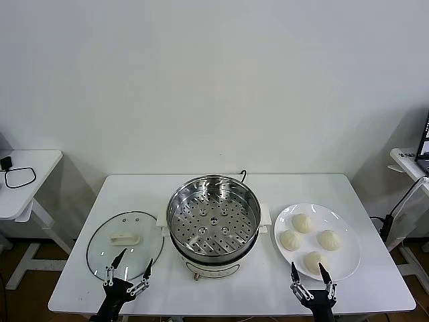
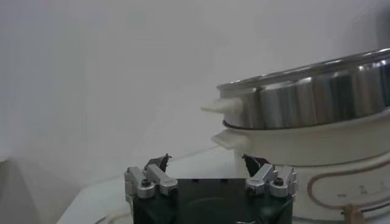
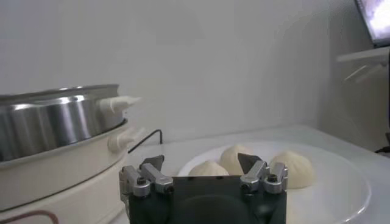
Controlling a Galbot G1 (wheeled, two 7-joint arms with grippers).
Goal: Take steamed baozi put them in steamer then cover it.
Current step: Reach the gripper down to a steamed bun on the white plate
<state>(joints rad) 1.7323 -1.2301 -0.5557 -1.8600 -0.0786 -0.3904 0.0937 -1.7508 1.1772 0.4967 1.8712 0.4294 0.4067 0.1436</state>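
Several cream-white baozi (image 1: 303,223) lie on a white plate (image 1: 348,261) at the right. The steel steamer (image 1: 213,216) stands open at the table's middle, its perforated tray bare. The glass cover (image 1: 125,245) with its cream handle lies flat on the table to the steamer's left. My left gripper (image 1: 132,263) is open and empty at the cover's near edge; in the left wrist view (image 2: 207,161) the steamer (image 2: 317,97) stands beyond it. My right gripper (image 1: 308,272) is open and empty at the plate's near edge; its wrist view (image 3: 201,161) shows baozi (image 3: 237,157) just ahead.
A black cable (image 1: 242,176) runs off behind the steamer. A small white side table (image 1: 23,184) with a cable loop stands at far left. Another table's edge (image 1: 405,161) and a screen show at far right. The table's front edge (image 1: 234,310) is close below both grippers.
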